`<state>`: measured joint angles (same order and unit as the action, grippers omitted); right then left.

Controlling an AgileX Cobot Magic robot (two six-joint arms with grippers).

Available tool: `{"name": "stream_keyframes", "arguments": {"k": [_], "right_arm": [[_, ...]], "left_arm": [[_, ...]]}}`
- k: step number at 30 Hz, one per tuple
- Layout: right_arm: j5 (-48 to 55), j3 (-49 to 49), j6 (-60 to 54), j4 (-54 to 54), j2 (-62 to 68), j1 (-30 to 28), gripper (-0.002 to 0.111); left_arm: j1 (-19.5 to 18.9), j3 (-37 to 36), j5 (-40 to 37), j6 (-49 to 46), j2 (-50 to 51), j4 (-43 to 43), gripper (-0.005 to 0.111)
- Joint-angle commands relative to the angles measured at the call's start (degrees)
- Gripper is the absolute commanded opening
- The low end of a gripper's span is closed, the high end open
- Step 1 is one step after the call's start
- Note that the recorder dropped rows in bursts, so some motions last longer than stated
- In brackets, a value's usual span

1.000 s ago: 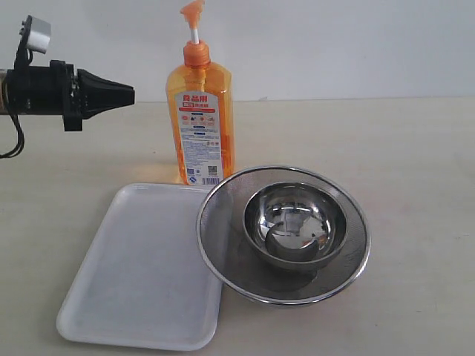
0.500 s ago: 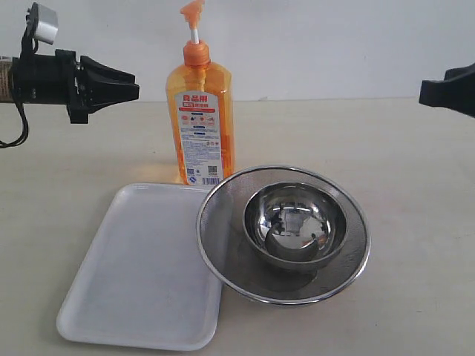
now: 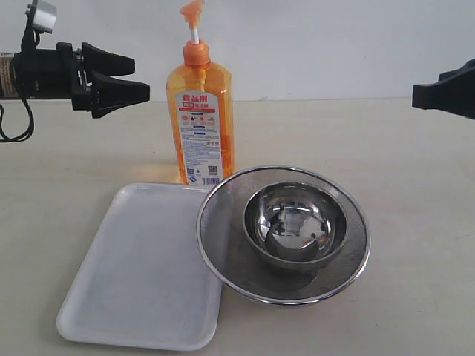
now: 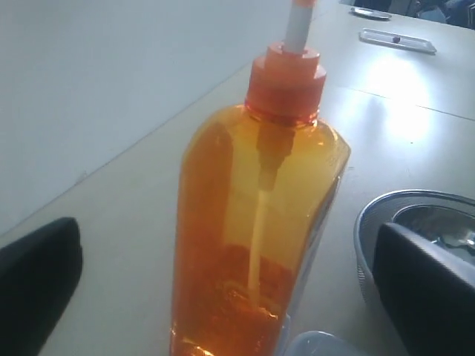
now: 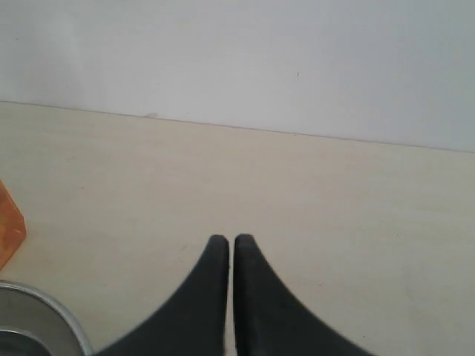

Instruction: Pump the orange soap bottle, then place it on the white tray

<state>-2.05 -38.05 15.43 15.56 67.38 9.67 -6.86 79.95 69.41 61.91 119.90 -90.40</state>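
Note:
The orange soap bottle [image 3: 200, 122] stands upright on the table behind the white tray [image 3: 141, 271], its pump head raised. My left gripper [image 3: 141, 78] hovers open just left of the bottle's shoulder, apart from it. In the left wrist view the bottle [image 4: 252, 222] fills the gap between the spread fingers [image 4: 41, 274] without touching them. My right gripper [image 3: 415, 95] pokes in at the far right edge, well away from the bottle. In the right wrist view this gripper [image 5: 231, 241] is shut and empty, with a corner of the bottle [image 5: 9, 226] at the frame edge.
A round steel mesh strainer [image 3: 223, 222] with a steel bowl [image 3: 295, 222] inside sits right of the tray and just in front of the bottle. Its rim [image 4: 371, 222] also shows in the left wrist view. A white wall backs the table.
The left gripper has opened, risen a little and moved right towards the bottle. The right gripper came into view at the right edge and crept slightly left.

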Motion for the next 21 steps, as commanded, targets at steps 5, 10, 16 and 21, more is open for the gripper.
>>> {"name": "stream_keyframes", "arguments": {"k": [5, 10, 16, 21], "right_arm": [[-3.74, -3.14, -4.78, 3.21, 3.70, 4.78, 0.000], [-0.01, -9.97, -11.46, 3.21, 10.60, 12.75, 0.000], [2.05, -16.95, -11.46, 3.21, 18.94, 13.65, 0.000], [4.19, -18.79, -11.46, 3.02, 21.36, 14.40, 0.000]], "left_arm": [[0.25, 0.38, 0.55, -1.47, 0.50, -1.88, 0.102], [0.25, 0.38, 0.55, 1.30, 0.50, -6.56, 0.102], [0.25, 0.15, 0.55, 4.82, 0.50, -8.04, 0.102], [0.25, 0.15, 0.55, 6.46, 0.50, -7.98, 0.094]]}}
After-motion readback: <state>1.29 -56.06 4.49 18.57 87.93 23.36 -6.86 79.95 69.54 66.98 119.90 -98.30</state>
